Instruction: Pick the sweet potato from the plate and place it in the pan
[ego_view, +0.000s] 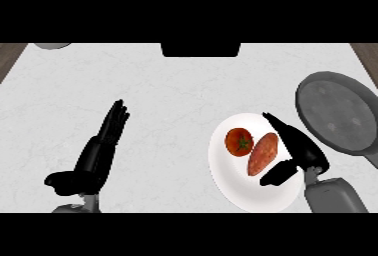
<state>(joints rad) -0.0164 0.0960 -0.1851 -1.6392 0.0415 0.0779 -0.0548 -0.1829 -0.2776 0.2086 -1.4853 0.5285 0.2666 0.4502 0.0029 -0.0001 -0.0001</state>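
Approaching the sweet potato (263, 154) w/ right hand (301, 150), fingers spread, thumb below, nothing held yet.
Potato lay on plate (244, 192) beside tomato (239, 141); best to close across its midsection, avoiding the tomato, before lifting twd pan (336, 116). Left hand (103, 145) rested open.

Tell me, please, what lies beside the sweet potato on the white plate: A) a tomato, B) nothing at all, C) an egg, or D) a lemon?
A: a round red tomato with a green stem lies on the plate just left of the sweet potato, while the right robot hand is at the sweet potato's other side.
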